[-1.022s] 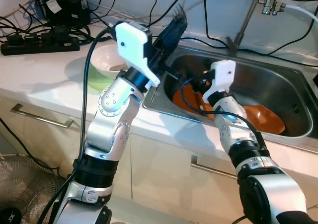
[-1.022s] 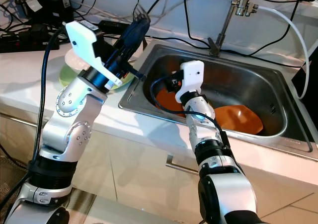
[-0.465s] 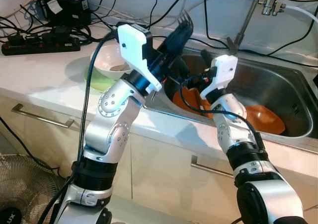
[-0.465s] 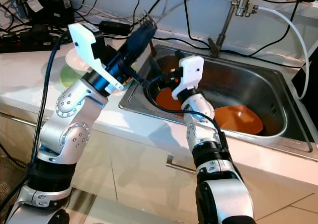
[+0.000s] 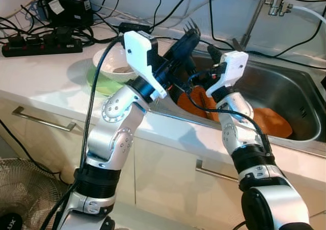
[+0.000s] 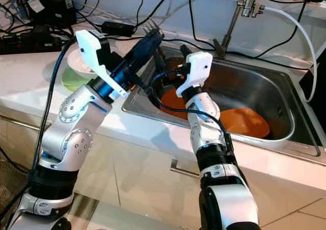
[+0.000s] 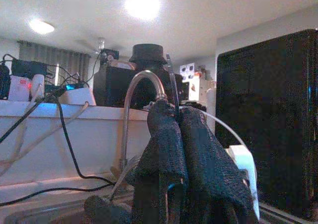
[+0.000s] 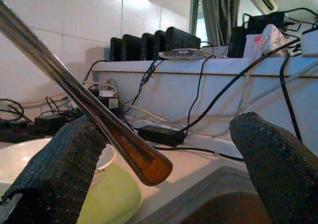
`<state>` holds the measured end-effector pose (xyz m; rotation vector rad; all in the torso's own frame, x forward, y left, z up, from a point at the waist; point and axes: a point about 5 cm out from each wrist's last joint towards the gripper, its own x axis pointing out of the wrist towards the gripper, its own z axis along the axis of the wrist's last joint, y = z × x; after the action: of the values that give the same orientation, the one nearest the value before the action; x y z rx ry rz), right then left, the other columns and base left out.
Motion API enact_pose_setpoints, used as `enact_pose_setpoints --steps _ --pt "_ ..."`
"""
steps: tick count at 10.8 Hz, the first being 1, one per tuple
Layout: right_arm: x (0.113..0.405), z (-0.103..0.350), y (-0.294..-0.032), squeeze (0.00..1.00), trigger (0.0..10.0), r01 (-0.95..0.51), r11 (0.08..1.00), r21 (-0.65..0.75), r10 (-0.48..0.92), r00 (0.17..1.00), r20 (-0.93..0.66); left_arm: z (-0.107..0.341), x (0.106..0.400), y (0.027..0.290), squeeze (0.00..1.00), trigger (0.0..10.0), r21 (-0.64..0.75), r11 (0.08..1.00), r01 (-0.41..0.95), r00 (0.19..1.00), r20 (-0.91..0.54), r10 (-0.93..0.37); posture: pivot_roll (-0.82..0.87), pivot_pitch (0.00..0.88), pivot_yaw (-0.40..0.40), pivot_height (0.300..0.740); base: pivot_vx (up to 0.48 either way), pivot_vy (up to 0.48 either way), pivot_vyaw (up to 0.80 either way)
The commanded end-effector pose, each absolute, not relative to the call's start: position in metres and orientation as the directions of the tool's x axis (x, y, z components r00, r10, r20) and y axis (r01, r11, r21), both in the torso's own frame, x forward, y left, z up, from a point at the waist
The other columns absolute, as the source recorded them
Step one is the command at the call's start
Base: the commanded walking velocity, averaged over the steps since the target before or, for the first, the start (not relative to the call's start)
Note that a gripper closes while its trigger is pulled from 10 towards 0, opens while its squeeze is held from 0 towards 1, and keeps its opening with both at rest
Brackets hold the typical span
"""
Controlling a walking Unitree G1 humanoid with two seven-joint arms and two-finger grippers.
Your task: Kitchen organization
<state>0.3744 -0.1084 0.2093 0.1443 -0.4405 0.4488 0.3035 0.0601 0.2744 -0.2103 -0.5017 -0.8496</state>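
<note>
1. Stainless steel sink (image 5: 295, 95) set in white counter (image 5: 46, 74): orange plates (image 5: 270, 120) unmoved.
2. Left gripper (image 5: 191, 28): jaws clamped on metal fork (image 7: 171, 85), held over the sink edge.
3. Right gripper (image 6: 170, 59): risen beside it, jaws apart around the fork handle (image 8: 99, 117).

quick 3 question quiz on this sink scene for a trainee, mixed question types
1. True or false: the right gripper is shut on the fork.
2. What grips the fork? A) the left gripper B) the right gripper C) nothing
3. Fill in: the orange dishes lie in the ____.

Key:
1. False. Its fingers are spread, with the fork's handle end between them.
2. A
3. sink
</note>
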Motion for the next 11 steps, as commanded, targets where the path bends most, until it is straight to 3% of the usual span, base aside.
enact_pose_setpoints --steps 1,4,5,6,7,11 --pt "0.3730 0.2185 -0.1119 0.00 10.0 -0.453 0.890 0.052 0.376 0.794 0.478 0.2692 0.3025 0.0557 0.00 10.0 0.006 0.628 0.778 0.549 0.481 -0.684 0.23 0.016 -0.060 0.740 0.000 0.000 0.00" --pt "0.3689 0.2205 -0.1061 0.00 10.0 -0.500 0.864 0.052 0.415 0.768 0.487 0.2663 0.3035 0.0555 0.00 10.0 -0.010 0.625 0.780 0.555 0.471 -0.686 0.23 0.022 -0.052 0.740 0.000 0.000 0.00" --pt "0.3681 0.2205 -0.1049 0.00 4.2 -0.513 0.857 0.049 0.428 0.762 0.487 0.2651 0.3044 0.0560 0.00 10.0 -0.012 0.627 0.779 0.559 0.465 -0.686 0.23 0.024 -0.051 0.740 0.000 0.000 0.00" --pt "0.3676 0.2205 -0.1044 0.00 1.3 -0.518 0.854 0.048 0.433 0.759 0.487 0.2644 0.3048 0.0563 0.00 10.0 -0.013 0.628 0.778 0.562 0.462 -0.686 0.23 0.024 -0.051 0.740 0.000 0.000 0.00" --pt "0.3666 0.2210 -0.1037 0.00 0.0 -0.525 0.850 0.045 0.441 0.755 0.486 0.2644 0.3054 0.0565 0.00 10.0 -0.013 0.631 0.776 0.565 0.459 -0.685 0.23 0.024 -0.052 0.740 0.000 0.000 0.00" --pt "0.3663 0.2205 -0.1037 0.00 0.0 -0.528 0.848 0.045 0.445 0.757 0.479 0.2632 0.3070 0.0569 0.00 10.0 -0.007 0.639 0.769 0.573 0.452 -0.684 0.24 0.023 -0.054 0.740 0.000 0.000 0.00"
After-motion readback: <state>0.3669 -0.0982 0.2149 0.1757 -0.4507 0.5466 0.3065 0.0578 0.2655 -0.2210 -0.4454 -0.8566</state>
